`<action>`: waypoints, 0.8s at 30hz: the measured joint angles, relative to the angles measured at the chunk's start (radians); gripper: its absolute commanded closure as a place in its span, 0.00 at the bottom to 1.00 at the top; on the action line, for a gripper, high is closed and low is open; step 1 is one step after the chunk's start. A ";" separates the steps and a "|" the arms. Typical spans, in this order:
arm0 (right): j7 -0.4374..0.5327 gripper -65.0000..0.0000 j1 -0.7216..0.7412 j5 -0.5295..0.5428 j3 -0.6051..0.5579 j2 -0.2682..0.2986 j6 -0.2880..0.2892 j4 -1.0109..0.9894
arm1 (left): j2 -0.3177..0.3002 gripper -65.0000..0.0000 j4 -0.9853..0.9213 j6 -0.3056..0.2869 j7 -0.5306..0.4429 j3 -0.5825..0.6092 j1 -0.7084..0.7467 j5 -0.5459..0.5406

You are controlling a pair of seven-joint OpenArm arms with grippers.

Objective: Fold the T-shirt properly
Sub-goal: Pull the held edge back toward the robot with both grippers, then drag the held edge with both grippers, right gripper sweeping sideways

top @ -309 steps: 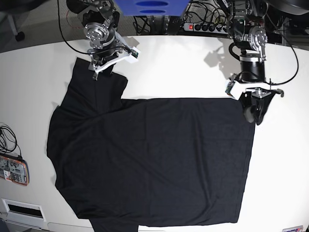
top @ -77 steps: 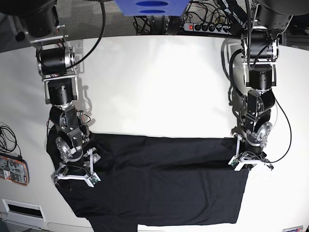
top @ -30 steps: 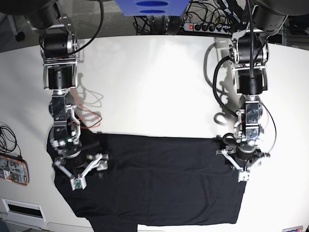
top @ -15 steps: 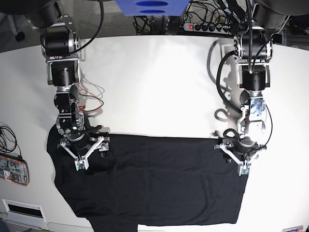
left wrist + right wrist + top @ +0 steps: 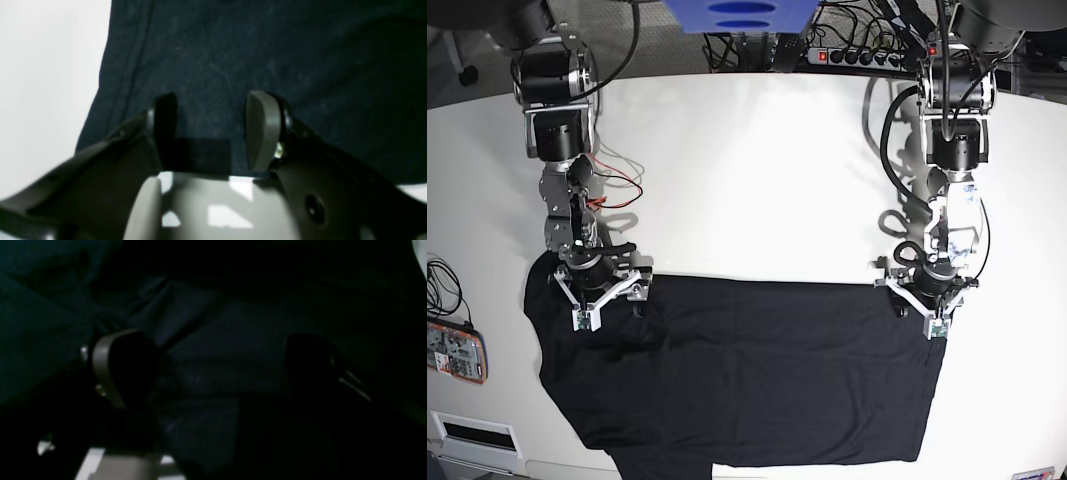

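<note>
The T-shirt [image 5: 737,375] lies flat on the white bench [image 5: 747,170], its long axis running from one arm to the other across the base view, with a straight folded edge along the top and the rest of the cloth spread toward the near side. Each arm stands over one end of that edge: the right gripper [image 5: 599,298] at the sleeve end on that view's left, the left gripper [image 5: 927,305] at the hem corner on its right, so neither is nearer than the other.

In the left wrist view the left gripper [image 5: 210,130] has its jaws partly apart with only flat fabric showing between them (the hem seam runs just to one side), gripping nothing. The right gripper [image 5: 217,373] is spread wide over rumpled cloth, also empty, though that view is very dark

Any next fold, I judge, would start from cloth lying just below both grippers
</note>
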 measured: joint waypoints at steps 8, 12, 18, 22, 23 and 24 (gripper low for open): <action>0.087 0.06 -0.070 0.000 0.000 0.000 0.000 0.050 | -0.005 0.51 0.002 -0.002 -0.017 0.000 0.011 -0.005; 0.090 0.06 -0.071 0.000 0.000 0.000 0.000 0.049 | -0.006 0.51 0.002 -0.004 -0.018 0.000 0.014 -0.004; 0.138 0.06 -0.114 -0.006 0.001 0.003 0.004 0.064 | -0.006 0.51 0.089 0.008 -0.024 -0.002 0.084 -0.002; 0.158 0.06 -0.142 -0.008 0.002 0.003 0.003 0.076 | -0.007 0.51 0.166 0.014 -0.029 -0.003 0.154 -0.003; 0.174 0.06 -0.156 -0.008 0.002 0.005 0.003 0.082 | -0.006 0.51 0.177 0.014 -0.024 -0.004 0.161 -0.003; 0.182 0.06 -0.174 -0.008 0.002 0.006 0.004 0.096 | -0.007 0.51 0.187 0.014 -0.018 -0.004 0.169 -0.001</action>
